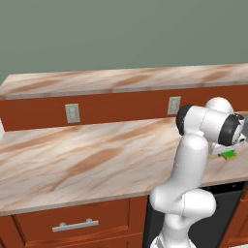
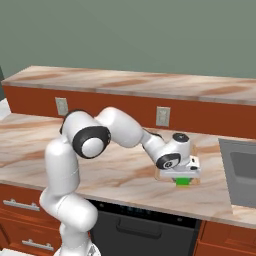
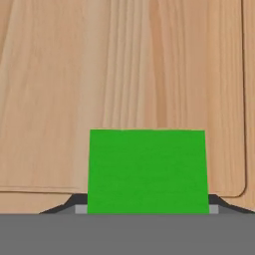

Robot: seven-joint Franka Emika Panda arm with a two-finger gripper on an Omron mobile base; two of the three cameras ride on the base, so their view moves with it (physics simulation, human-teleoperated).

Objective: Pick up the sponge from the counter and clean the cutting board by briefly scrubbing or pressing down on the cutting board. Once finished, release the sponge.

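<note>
Since scrubbing needs contact | hand [image 2: 184, 176] clamped on small green-topped sponge block [image 3: 147, 172] | held low over light-tan wooden cutting board [image 3: 124, 74] on marble-patterned bench [image 1: 72, 160]

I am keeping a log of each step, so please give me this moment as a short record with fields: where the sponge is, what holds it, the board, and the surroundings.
sponge: green block held over the cutting board
cutting board: light wood, lying on the counter
gripper: low over the board, fingers at either side of the sponge
contact with board: cannot tell
surroundings: sink to the right in the right base view; wall outlet behind
</note>
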